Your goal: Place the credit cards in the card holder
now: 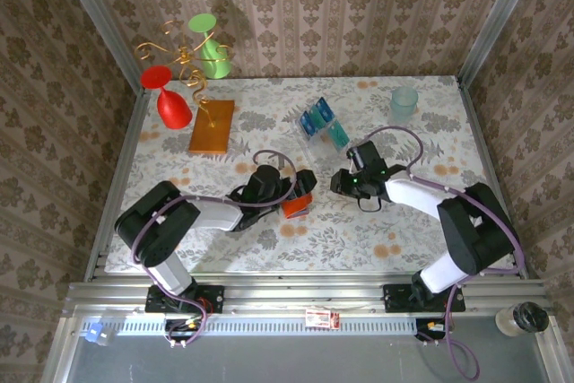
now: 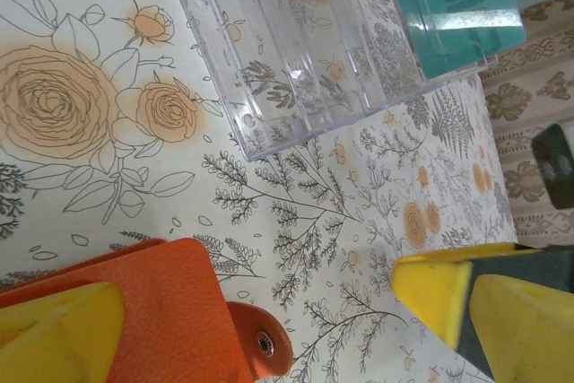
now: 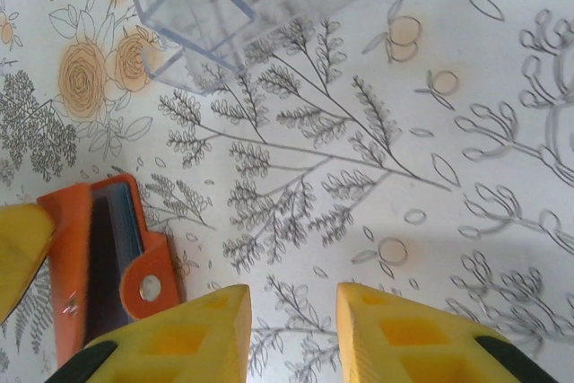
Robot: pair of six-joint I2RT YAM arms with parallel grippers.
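— Where's the small orange-red folding wallet (image 2: pixel 170 311)?
— It's on the floral tablecloth (image 1: pixel 395 235), nearer the arms than the clear plastic slotted rack (image 2: pixel 305 51). The dark blue and teal plastic cards (image 1: pixel 323 122) stand in that rack.
— And the grippers?
— The left gripper (image 2: pixel 256 307) has its jaws spread wide, with one yellow finger (image 2: pixel 54 334) over the wallet, perhaps touching it. The right gripper (image 3: pixel 294 329), also short of the rack, has its jaws slightly parted and holds nothing.

"Where's the card holder (image 1: pixel 297 206)?"

"Mid-table, at the tip of the left gripper (image 1: pixel 302 189). The right gripper (image 1: pixel 343 182) is near it."

"And the credit cards (image 1: pixel 320 117)?"

"Blue and teal, standing in the clear rack (image 1: pixel 305 129) farther back, apart from both."
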